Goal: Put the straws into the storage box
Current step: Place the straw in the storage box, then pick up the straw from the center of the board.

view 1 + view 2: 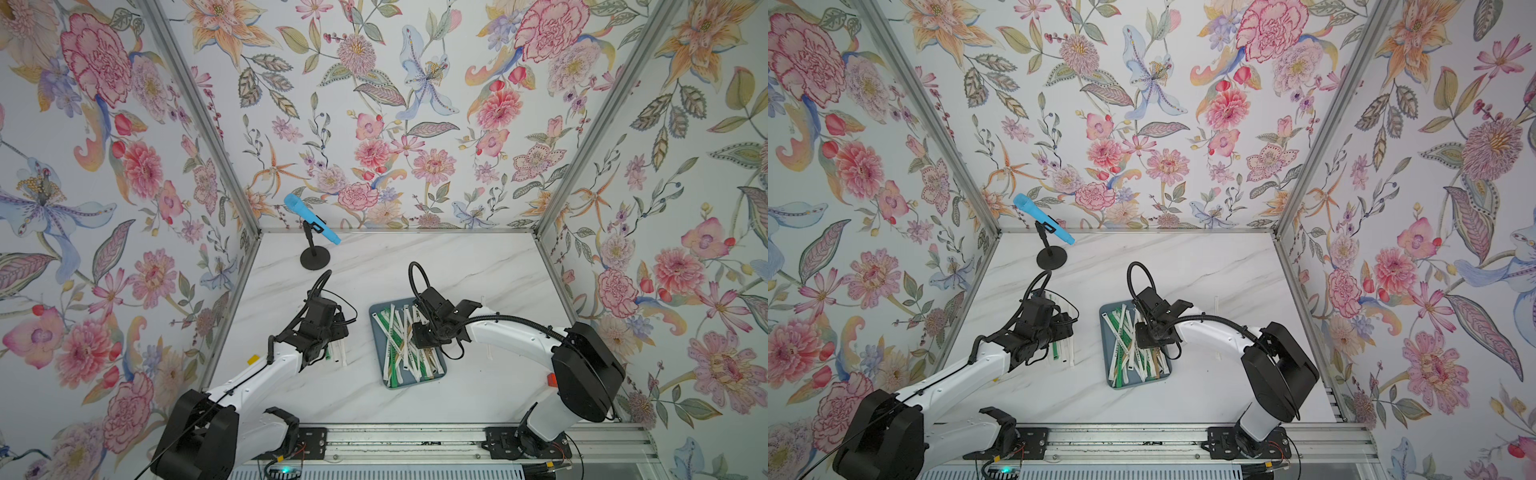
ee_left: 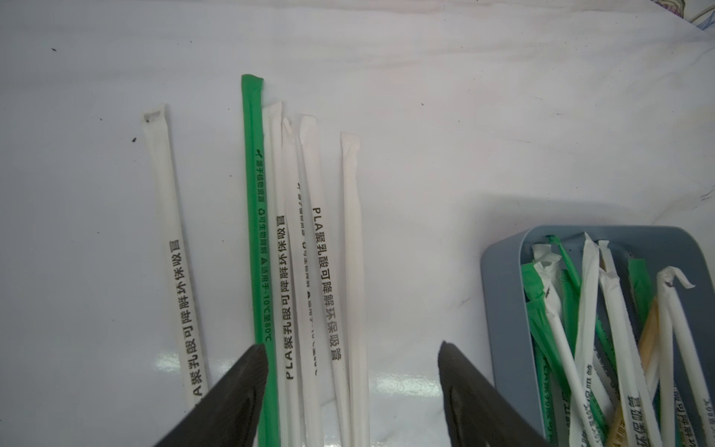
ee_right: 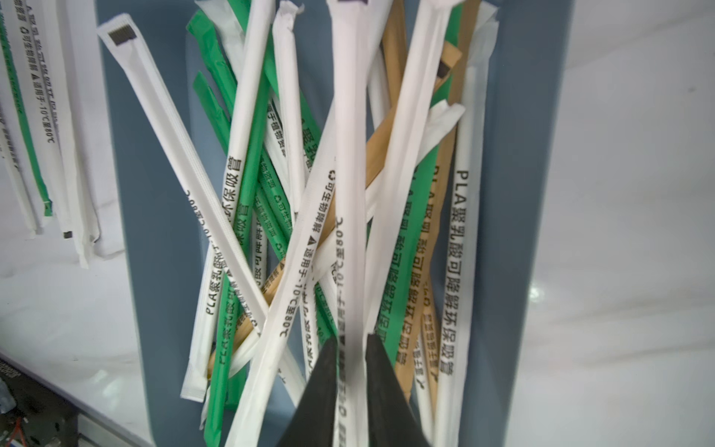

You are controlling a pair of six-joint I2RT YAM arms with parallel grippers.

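Observation:
The blue-grey storage box [image 1: 376, 332] [image 1: 1105, 332] lies mid-table with several green, white and tan straws [image 1: 399, 353] [image 3: 247, 162] crossed in it. My right gripper [image 3: 351, 336] hangs over the box [image 3: 154, 232]. Its jaws are closed on a blurred white straw [image 3: 350, 193], holding it. Several more straws [image 1: 338, 353] [image 1: 1065, 351] lie side by side on the table left of the box: one green [image 2: 253, 213], the others white [image 2: 309, 251]. My left gripper [image 2: 354, 344] is wide open just above them, its jaws straddling the bunch, beside the box [image 2: 499, 290].
A blue microphone [image 1: 311, 224] on a black stand [image 1: 314, 258] stands at the back left. A small red block [image 1: 551, 379] sits by the right arm's base. A thin white stick [image 1: 483, 302] lies right of the box. Flowered walls close three sides.

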